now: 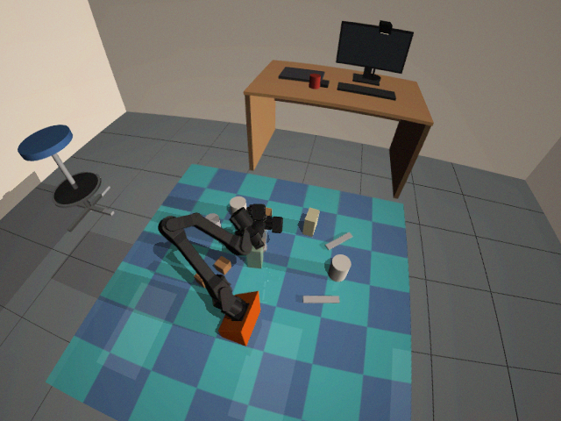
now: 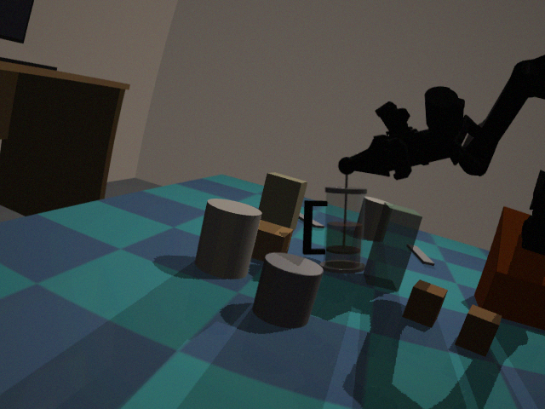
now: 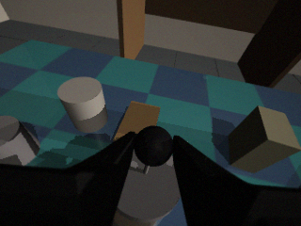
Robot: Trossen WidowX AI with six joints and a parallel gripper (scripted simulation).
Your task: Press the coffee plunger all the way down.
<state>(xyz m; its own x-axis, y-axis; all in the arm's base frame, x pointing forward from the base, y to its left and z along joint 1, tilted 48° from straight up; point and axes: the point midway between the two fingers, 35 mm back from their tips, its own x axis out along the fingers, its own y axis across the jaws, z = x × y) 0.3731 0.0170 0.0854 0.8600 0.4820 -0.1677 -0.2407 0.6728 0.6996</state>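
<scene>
On the checkered mat (image 1: 344, 335) (image 2: 132, 281) (image 3: 181, 87), the claw (image 1: 264, 233) (image 2: 346, 165) (image 3: 153, 138) slants down, gripping the black knob (image 2: 346, 165) (image 3: 154, 146).

A room like an office; a big wooden desk (image 1: 335, 97) (image 2: 65, 77) stands at the far wall, with a black screen (image 1: 374, 46) (image 2: 15, 20), a keyboard (image 1: 365, 90) and a red cup (image 1: 315, 82); a blue stool (image 1: 45, 142) sits left.
</scene>
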